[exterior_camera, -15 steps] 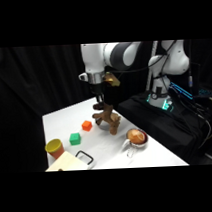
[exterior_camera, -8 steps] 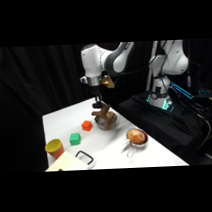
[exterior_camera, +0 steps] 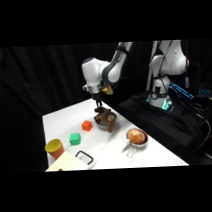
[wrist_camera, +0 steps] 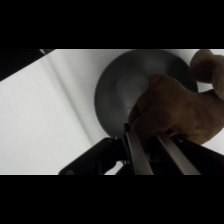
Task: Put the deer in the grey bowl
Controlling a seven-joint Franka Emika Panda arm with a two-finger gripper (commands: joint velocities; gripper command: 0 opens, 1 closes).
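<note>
Still down at the deer now, the gripper (exterior_camera: 98,100) hangs about as low over the table as it did half a second ago, and a second ago the toy was dangling in the air from it! Now the plush lies slumped on the grey bowl (exterior_camera: 101,125), near the middle of the white table (exterior_camera: 62,121), with the orange block (exterior_camera: 87,126) just beside it and the shiny cup (exterior_camera: 136,137) well apart to the right. From the wrist view the deer (wrist_camera: 175,112) covers one side of the bowl (wrist_camera: 125,85) and hangs a limb over the rim, while much of the dish shows bare. Two metal fingers (wrist_camera: 137,155) stand apart at the bottom edge, a limb of the brown plush still between them. This looks like the lowering into the bowl, just before the release, and the task seems close to done. To finish well, let go, then go straight up, clear of the floppy limbs, so no fur snags and drags the toy back off the rim. The green block (exterior_camera: 75,139) and the yellow cup (exterior_camera: 54,146) sit where they were.
</note>
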